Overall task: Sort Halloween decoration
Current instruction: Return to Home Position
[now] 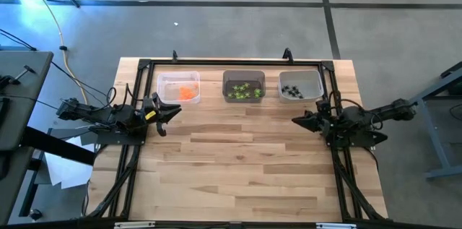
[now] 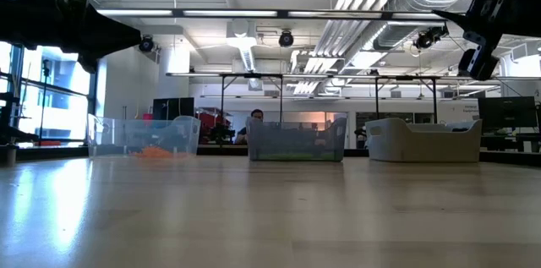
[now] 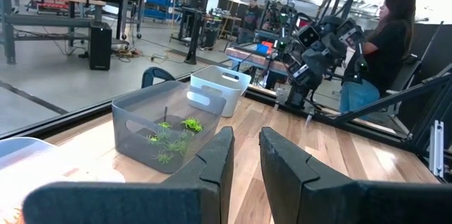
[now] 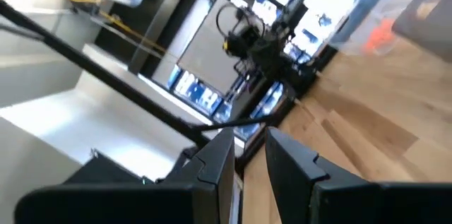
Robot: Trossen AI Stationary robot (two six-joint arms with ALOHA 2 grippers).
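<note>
Three small bins stand in a row on the table's far side. The left bin (image 1: 178,87) holds orange trinkets (image 1: 188,93), the middle bin (image 1: 243,87) lime-green ones (image 3: 173,136), the right bin (image 1: 299,86) black ones (image 1: 291,90). My left gripper (image 1: 175,111) hovers level near the table's left edge, just in front of the left bin. Its fingers (image 3: 219,157) stand a narrow gap apart with nothing between them. My right gripper (image 1: 297,121) hovers near the right edge, in front of the right bin, also narrowly open and empty (image 4: 248,138).
A black frame (image 1: 238,61) runs around the bins and down both sides of the wooden table (image 1: 238,164). Bare wood lies between the two arms and toward the near edge. A person (image 3: 381,40) sits beyond the table's right side.
</note>
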